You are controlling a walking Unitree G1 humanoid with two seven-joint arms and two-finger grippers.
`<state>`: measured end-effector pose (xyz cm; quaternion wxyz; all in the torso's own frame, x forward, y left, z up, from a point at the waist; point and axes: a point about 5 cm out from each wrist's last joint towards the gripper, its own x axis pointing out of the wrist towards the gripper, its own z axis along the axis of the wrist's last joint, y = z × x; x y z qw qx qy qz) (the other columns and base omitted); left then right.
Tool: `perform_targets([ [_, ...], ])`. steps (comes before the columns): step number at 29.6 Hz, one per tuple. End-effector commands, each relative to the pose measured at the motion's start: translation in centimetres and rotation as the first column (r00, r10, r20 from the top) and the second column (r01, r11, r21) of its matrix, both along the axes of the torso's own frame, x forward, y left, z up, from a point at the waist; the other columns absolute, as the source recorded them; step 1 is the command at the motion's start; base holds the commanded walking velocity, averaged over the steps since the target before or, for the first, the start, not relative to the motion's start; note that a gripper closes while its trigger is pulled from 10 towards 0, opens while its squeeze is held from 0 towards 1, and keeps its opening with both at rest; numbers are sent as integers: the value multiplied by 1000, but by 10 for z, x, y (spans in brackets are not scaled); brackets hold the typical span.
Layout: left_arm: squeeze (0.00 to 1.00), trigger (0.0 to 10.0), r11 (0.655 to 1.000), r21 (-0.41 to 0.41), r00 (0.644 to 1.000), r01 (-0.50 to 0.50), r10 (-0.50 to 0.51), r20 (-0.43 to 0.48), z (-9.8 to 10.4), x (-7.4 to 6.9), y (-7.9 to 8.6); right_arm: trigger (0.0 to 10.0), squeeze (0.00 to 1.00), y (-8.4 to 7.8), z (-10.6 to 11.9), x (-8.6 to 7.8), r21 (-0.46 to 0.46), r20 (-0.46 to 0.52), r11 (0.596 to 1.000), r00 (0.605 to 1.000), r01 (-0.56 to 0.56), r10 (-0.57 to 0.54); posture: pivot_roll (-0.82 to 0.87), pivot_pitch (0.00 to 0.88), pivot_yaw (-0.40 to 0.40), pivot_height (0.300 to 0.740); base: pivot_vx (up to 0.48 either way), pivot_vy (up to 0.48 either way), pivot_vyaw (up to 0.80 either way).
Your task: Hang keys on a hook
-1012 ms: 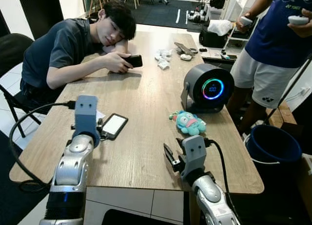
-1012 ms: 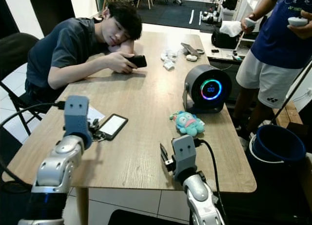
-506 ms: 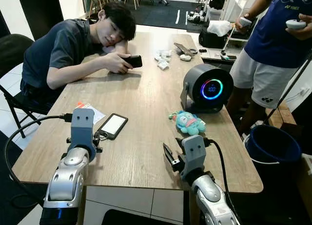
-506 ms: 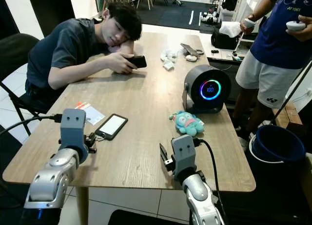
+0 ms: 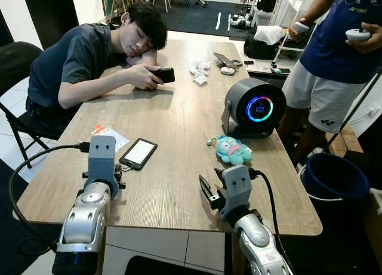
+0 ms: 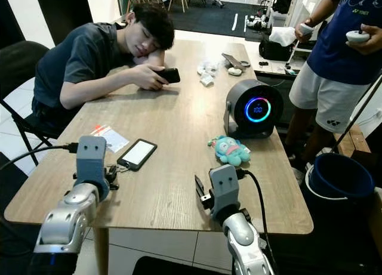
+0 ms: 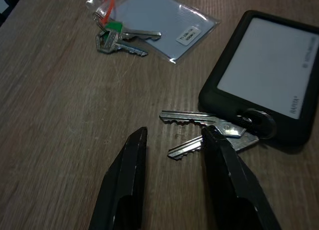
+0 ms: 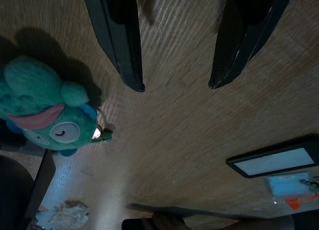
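Note:
A bunch of silver keys lies flat on the wooden table, its black ring touching the corner of a black key tag. My left gripper hovers low over the table, open, with the key blades' tips between its fingertips and one fingertip right at the keys. From the head, the left wrist stands just short of the key tag. A second small key set with a green tag lies by a plastic sleeve. My right gripper is open over bare wood near the front edge.
A teal plush toy and a round black speaker sit right of centre. A person rests their head on the table's far left, holding a phone. Another person stands at the right beside a blue bucket.
My left arm has drawn back toward the near edge and dropped lower, uncovering the plastic sleeve. The right arm has stayed in place.

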<state>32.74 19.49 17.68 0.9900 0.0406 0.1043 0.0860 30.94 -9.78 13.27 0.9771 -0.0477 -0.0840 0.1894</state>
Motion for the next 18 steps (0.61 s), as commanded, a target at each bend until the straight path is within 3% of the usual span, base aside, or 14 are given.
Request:
perform_targets([
  [1, 0, 10000, 1000, -8, 1000, -10, 10, -21, -7, 0, 0, 10000, 0, -1, -8, -3, -6, -30, 1000, 1000, 2, -2, 113, 226, -32, 740, 0, 0, 0],
  [10, 0, 10000, 1000, -26, 1000, -8, 8, -25, -8, -2, -1, 10000, 0, -1, -8, -2, -6, -28, 1000, 1000, 3, -3, 112, 225, -32, 740, 0, 0, 0],
  [16, 0, 10000, 984, -179, 1000, 11, -6, 31, 8, -8, 3, 10000, 0, -2, -8, -3, -7, -30, 1000, 1000, 4, -4, 118, 224, -35, 740, 0, 0, 0],
  [18, 0, 10000, 980, -185, 996, 67, -54, 75, 21, -11, -7, 10000, 0, -2, -8, -2, -8, -31, 1000, 1000, 0, -1, 121, 221, -39, 740, 0, 0, 0],
])
